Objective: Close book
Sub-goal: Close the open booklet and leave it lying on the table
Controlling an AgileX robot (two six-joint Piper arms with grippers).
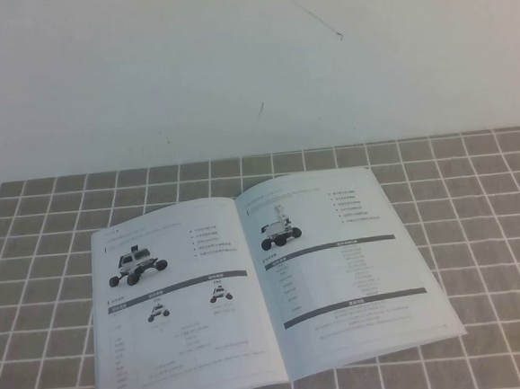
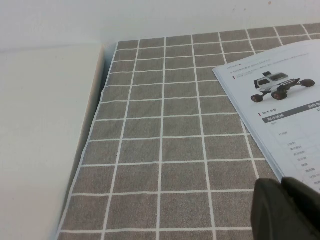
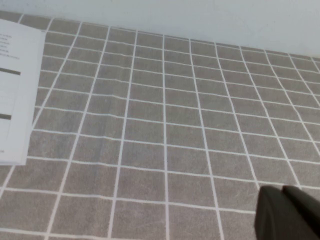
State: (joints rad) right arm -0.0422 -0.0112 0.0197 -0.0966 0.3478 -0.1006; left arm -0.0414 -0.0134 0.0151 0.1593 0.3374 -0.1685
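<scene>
A thin white booklet (image 1: 267, 288) lies open and flat on the grey checked tablecloth (image 1: 477, 204), its pages showing small wheeled robots and tables of text. Neither arm shows in the high view. In the left wrist view my left gripper (image 2: 281, 186) is shut, its dark fingertips pressed together just beside the left page's outer edge (image 2: 272, 100). In the right wrist view my right gripper (image 3: 283, 191) is also shut and holds nothing, hovering over bare cloth well away from the right page (image 3: 15, 95).
A white wall (image 1: 249, 60) rises behind the table. A pale raised surface (image 2: 40, 135) borders the cloth on the robot's left side. The cloth carries a slight crease to the right of the booklet (image 3: 125, 100).
</scene>
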